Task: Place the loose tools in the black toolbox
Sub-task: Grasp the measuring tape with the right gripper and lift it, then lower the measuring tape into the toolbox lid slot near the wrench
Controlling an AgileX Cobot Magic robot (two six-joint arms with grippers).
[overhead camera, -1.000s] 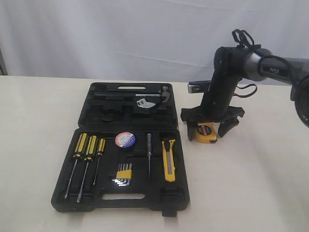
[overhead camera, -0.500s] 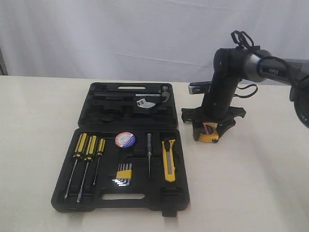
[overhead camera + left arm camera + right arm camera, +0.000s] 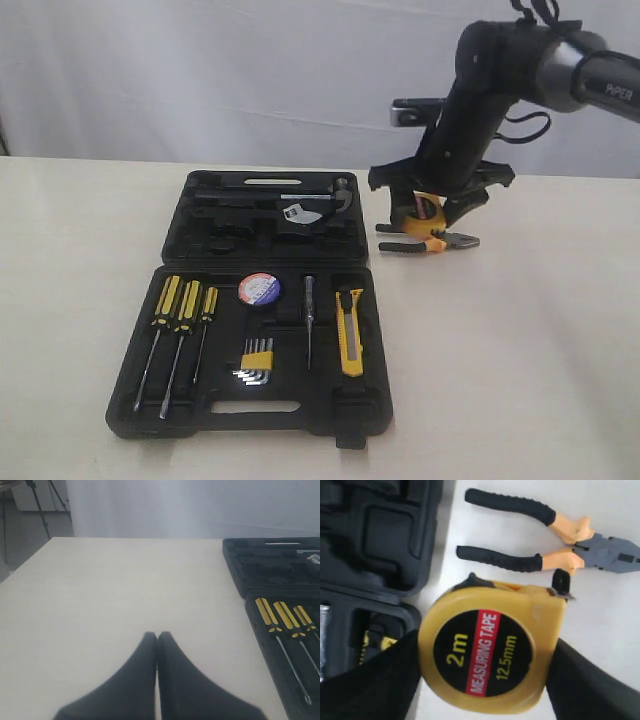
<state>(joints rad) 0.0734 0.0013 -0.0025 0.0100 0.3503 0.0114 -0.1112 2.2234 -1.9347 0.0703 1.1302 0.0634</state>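
Black moulded plastic toolbox [image 3: 320, 422], a large flat case of two hinged halves, lies opened out on the pale worktop [image 3: 520, 360], so every shaped recess faces up, ready to take a tool. In the exterior view the lid half sits at twelve o'clock and the tray half at six o'clock.

At about two o'clock from the case's centre, the dark right end effector [image 3: 428, 205] hangs raised above the worktop. Its two fingers [image 3: 375, 680] are clamped on opposite sides of a round yellow tape measure [image 3: 487, 652], whose black-and-red label faces the wrist camera. The height is probably meant to carry the tape measure over the case wall and over what lies below it.

The left end effector [image 3: 157, 635] has its fingers pressed together with nothing between them. It sits over bare worktop off the case's nine o'clock side, seemingly parked out of the way.

Black-and-orange-handled pliers [image 3: 430, 242] lie flat on the worktop just beside the lid's three o'clock edge, under the held tape measure, not yet stowed.

A yellow-and-black utility knife [image 3: 351, 340] rests in its recess at the tray's three o'clock side. A black tape roll with a red-white-blue label [image 3: 259, 290] sits at the tray's twelve o'clock edge. By this reading, only the tape measure and pliers are outside the case.
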